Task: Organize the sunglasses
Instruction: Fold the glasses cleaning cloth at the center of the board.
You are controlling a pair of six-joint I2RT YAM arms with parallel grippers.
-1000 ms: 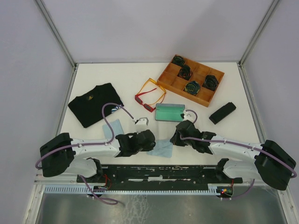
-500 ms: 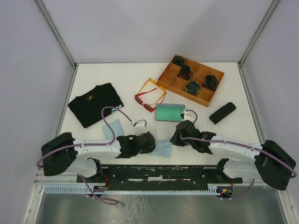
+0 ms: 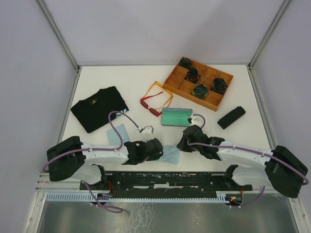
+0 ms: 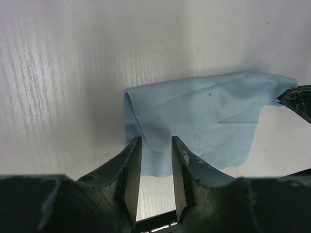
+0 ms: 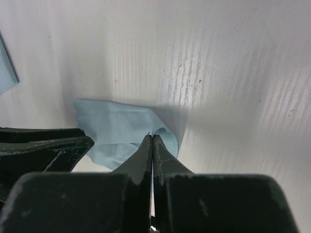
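Reaches low across the counter (image 3: 121,80) from the left, forearm nearly flat, with the left fingers (image 4: 132,170) parted a little above the near edge of a light blue cloth (image 3: 170,154); grips nothing there. Reaches just as low from the right, with the right fingers (image 5: 151,155) pressed fully together at the cloth's opposite edge, apparently pinching a raised fold, though hard to confirm from so close. Puts that cloth well to the near side of the wooden tray (image 3: 198,83), between both wrists.

Finds the red sunglasses (image 3: 149,105) and the orange-yellow sunglasses (image 3: 160,92) together just left of the tray, with the orange-yellow pair closest to its corner, well apart from both arms. Shows an open green case (image 3: 176,116) just on the tray's near side, a black case (image 3: 231,117) off its near right corner, a folded black shirt (image 3: 99,108) well to its left, and a second blue cloth (image 3: 118,134) left and nearer still. Holds dark rosettes (image 3: 199,90) in several tray compartments. Encloses the white counter with pale walls (image 3: 160,29) and metal corner posts (image 3: 57,33).
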